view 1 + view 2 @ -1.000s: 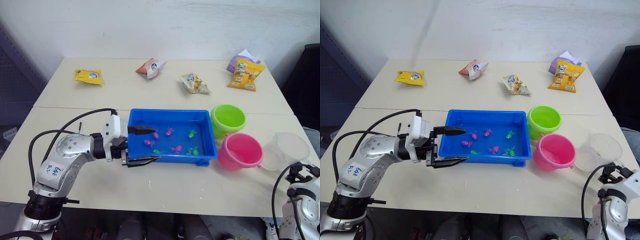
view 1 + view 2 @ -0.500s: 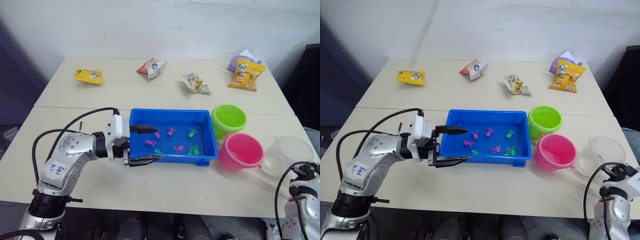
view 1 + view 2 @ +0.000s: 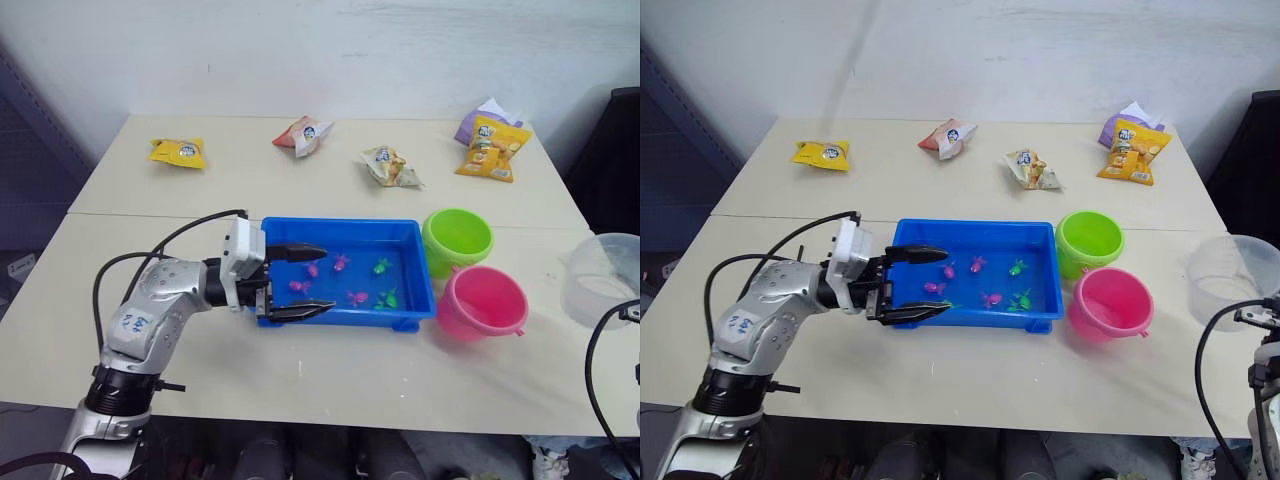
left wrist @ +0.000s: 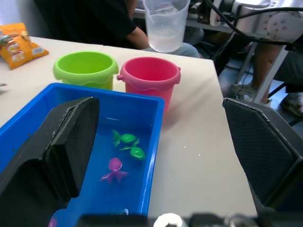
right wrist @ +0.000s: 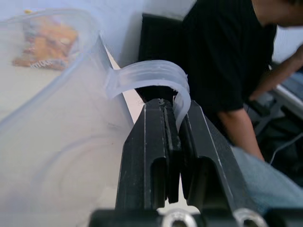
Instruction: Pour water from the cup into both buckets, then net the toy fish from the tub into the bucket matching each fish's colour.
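Right gripper (image 5: 173, 142) pinches the cup (image 3: 1230, 280) handle (raised); left gripper (image 3: 305, 280) gapes, empty, over the tub (image 3: 415, 300).

Head stereo overlooks table (image 3: 300, 390); wrists close-up

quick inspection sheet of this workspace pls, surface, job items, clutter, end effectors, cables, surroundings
surface: two beige tables pushed together, seam running across.
job's things: blue tub with pink and green toy fish in it; green bucket and pink bucket beside it on the robot's right; clear cup lifted off the table.
net: nothing seen.
clutter: five snack packets along the far edge, e.g. yellow packet.
end effectors: left end effector open at the tub's near left corner; right end effector shut on the cup's handle.
cables: black cables looped over the left arm.
surroundings: a person in a black top seated by the table.
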Robot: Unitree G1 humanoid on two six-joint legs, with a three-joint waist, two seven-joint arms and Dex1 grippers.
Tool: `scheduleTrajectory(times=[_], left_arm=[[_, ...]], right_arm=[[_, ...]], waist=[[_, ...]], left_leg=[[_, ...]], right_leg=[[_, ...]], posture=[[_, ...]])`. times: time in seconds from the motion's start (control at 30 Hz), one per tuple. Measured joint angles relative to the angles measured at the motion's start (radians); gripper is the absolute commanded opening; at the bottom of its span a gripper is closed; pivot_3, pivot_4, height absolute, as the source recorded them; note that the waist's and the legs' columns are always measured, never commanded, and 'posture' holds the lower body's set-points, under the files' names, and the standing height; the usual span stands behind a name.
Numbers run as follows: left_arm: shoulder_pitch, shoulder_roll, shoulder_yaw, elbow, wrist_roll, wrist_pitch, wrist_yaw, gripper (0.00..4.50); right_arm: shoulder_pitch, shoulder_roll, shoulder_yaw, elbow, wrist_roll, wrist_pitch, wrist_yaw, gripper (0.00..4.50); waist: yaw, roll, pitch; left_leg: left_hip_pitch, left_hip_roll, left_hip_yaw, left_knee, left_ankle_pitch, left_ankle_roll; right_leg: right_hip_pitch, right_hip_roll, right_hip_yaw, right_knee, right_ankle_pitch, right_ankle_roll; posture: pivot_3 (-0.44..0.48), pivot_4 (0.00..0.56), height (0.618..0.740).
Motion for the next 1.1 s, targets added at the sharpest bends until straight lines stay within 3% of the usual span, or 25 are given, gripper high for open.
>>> scheduleTrajectory(times=[0.47, 1.1], left_arm=[[-0.023, -0.05, -0.065, 0.078, 0.067, -0.089, -0.048, 4.5], [-0.022, -0.077, -0.055, 0.077, 0.06, -0.076, -0.025, 4.5]], right_arm=[[0.069, -0.174, 0.111, -0.055, -0.407, -0.098, 0.141, 0.09], [0.051, -0.149, 0.115, 0.019, -0.617, -0.278, 0.165, 0.09]], waist=[[0.003, -0.002, 0.001], [0.002, -0.003, 0.002]], left_leg=[[0.0, 0.0, 0.0, 0.001, 0.0, 0.0], [0.0, 0.0, 0.0, 0.001, 0.001, -0.001]], right_leg=[[0.0, 0.0, 0.0, 0.0, 0.0, 0.001], [0.0, 0.0, 0.0, 0.0, 0.0, 0.001]], posture=[[0.0, 0.15, 0.738], [0.0, 0.15, 0.738]])
